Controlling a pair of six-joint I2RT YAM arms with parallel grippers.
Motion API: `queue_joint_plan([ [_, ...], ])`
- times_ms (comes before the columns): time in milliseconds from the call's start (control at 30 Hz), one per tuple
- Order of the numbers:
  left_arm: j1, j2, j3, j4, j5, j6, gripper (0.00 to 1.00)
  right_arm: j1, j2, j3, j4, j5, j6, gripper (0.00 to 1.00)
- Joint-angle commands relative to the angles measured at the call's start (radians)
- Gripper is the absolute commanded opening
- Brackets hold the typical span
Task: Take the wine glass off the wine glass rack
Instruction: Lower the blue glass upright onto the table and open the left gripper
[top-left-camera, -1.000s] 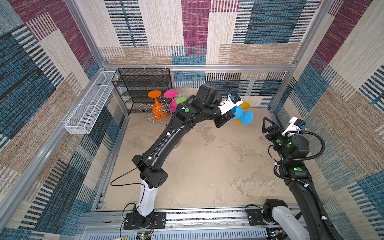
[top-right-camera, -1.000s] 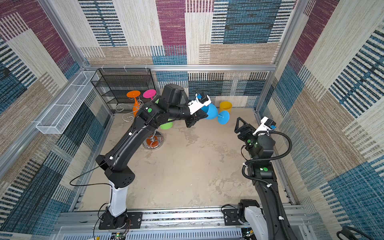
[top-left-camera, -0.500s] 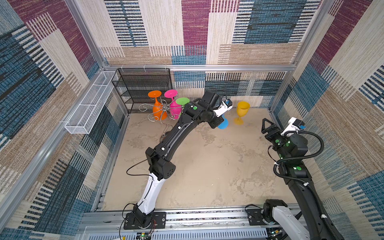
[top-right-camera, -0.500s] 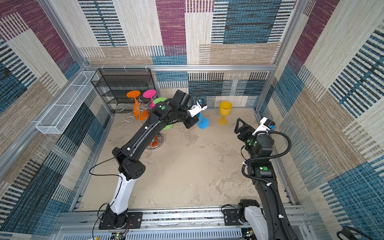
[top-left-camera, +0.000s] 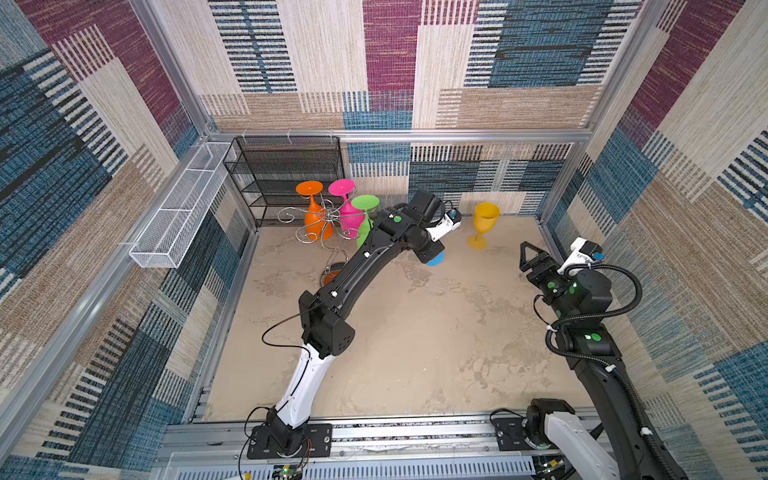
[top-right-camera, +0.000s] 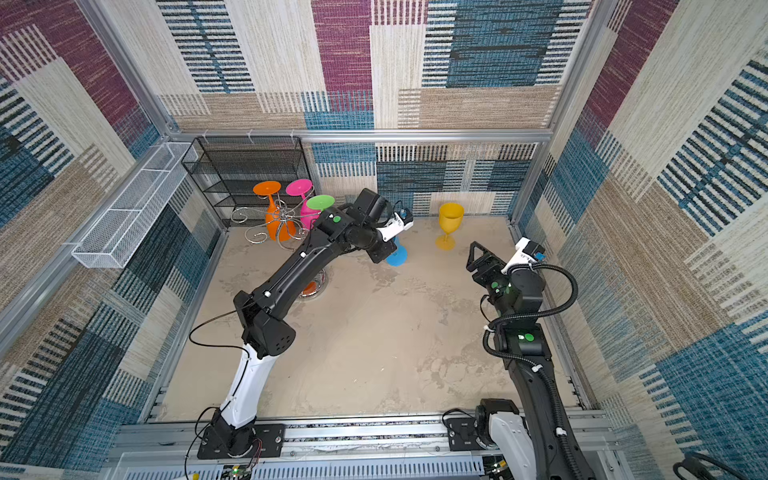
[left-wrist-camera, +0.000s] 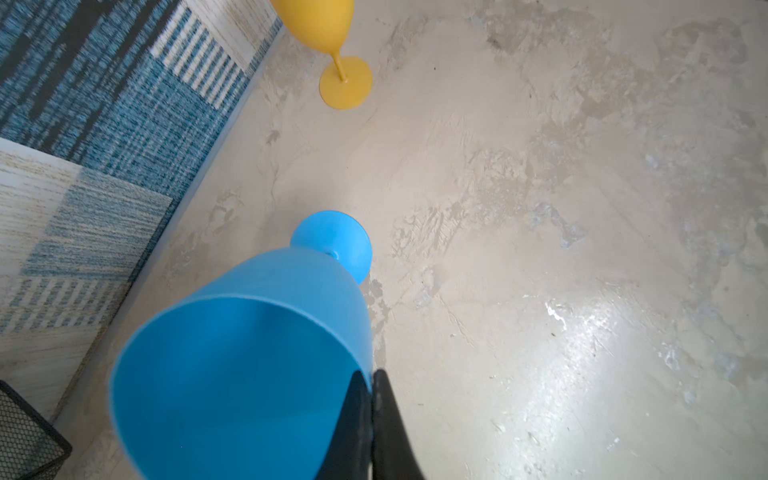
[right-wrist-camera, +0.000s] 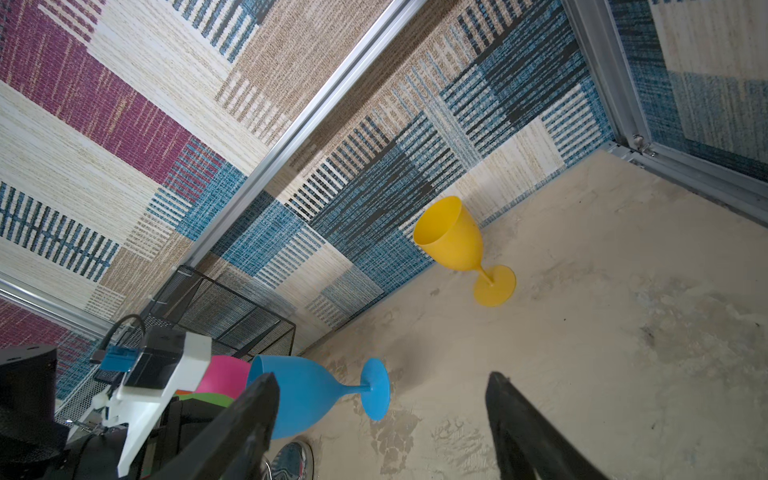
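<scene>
There's your blue wine glass (left-wrist-camera: 249, 357), off the wine glass rack (top-left-camera: 328, 217) and out to the rack's side, between it and the yellow glass (top-left-camera: 484, 220). Your left gripper (left-wrist-camera: 371, 379) is clamped on its rim, one finger inside the bowl and one outside, squeezed together on the wall. The glass leans over, foot low above the tabletop (top-left-camera: 415, 353). Whether that foot touches down, you can't tell from these views.

On the rack itself, three glasses hang upside down with their feet up: the orange glass (top-left-camera: 313, 222), the pink glass (top-left-camera: 351, 216) and the green glass (top-left-camera: 365, 202), green being nearest your left arm. The rack's round base sits partly hidden behind that arm.

The yellow glass stands upright on the tabletop, well apart from the rack.

Your right gripper (top-right-camera: 477, 255) hangs farther from the rack again, beyond the yellow glass, with its jaws spread wide and nothing between them.

The black mesh shelf (top-left-camera: 286, 166) stands just behind the rack, and the white mesh basket (top-left-camera: 178, 212) runs along the wall beside that shelf.
</scene>
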Motion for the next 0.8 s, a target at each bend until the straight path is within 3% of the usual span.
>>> queue_joint_plan([
  [0, -0.002, 0.007, -0.013, -0.026, -0.067, 0.031, 0.0, 0.001, 0.003, -0.007, 0.021, -0.022, 0.012, 0.8],
  [767, -0.002, 0.063, -0.043, -0.077, -0.151, 0.038, 0.0, 0.01, 0.006, -0.026, 0.028, -0.028, 0.018, 0.79],
])
